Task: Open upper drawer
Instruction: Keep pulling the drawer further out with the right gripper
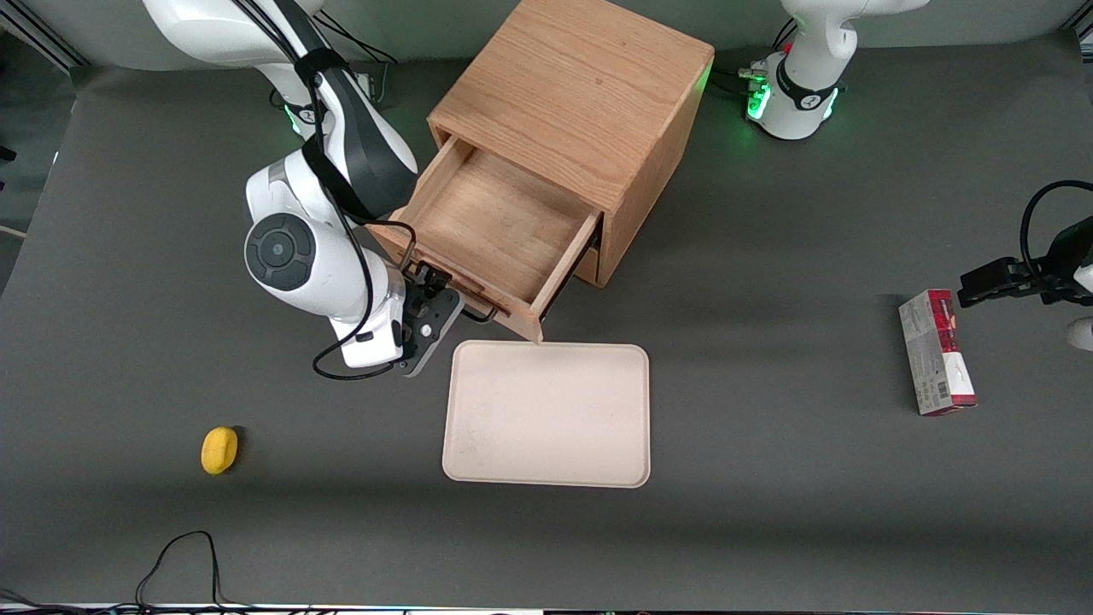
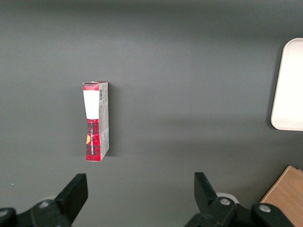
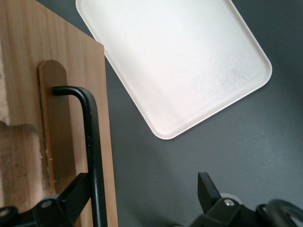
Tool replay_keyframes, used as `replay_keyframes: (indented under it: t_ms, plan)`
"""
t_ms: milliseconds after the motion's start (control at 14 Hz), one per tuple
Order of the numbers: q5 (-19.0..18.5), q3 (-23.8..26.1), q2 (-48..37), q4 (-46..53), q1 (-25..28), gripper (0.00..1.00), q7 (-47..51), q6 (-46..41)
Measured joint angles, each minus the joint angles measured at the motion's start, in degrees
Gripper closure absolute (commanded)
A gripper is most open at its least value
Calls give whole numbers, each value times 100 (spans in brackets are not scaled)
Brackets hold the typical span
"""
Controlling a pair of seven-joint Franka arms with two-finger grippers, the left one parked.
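The wooden cabinet (image 1: 581,94) stands at the back middle of the table. Its upper drawer (image 1: 504,226) is pulled well out, and its shallow tray body shows empty. The dark bar handle (image 1: 478,309) runs along the drawer front. My right gripper (image 1: 435,286) is at the handle, at the end toward the working arm. In the right wrist view the gripper (image 3: 142,194) is open, with the handle (image 3: 92,142) between the fingers, close against one finger (image 3: 78,191) on the drawer front (image 3: 28,71). The other finger (image 3: 206,189) stands well off it. The lower drawer is hidden.
A cream tray (image 1: 546,414) lies on the table just nearer the front camera than the drawer's corner; it also shows in the right wrist view (image 3: 175,61). A yellow lemon (image 1: 219,449) lies toward the working arm's end. A red box (image 1: 937,352) lies toward the parked arm's end.
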Motion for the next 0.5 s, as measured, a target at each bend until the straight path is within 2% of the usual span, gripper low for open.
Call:
replay_keyframes:
  t_ms: [500]
  plan:
    - [-2, -1, 101, 28, -67, 0, -87, 88]
